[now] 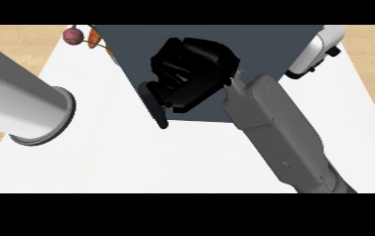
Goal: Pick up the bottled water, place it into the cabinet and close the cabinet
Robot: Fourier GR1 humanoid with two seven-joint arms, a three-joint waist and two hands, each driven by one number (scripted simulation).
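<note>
The right robot hand (192, 76) hangs over the dark cabinet (271, 44), fingers curled, apparently to work its front; whether it grips anything I cannot tell. No water bottle shows, so it may already sit inside the cabinet. Left of the cabinet a grey cylinder stands on the white table (147, 165).

My right hand (189, 76) lies over the cabinet (264, 46) at the counter's (183, 155) back middle. Vegetables (82, 35) sit behind its left corner, an appliance (316, 54) at its right.
</note>
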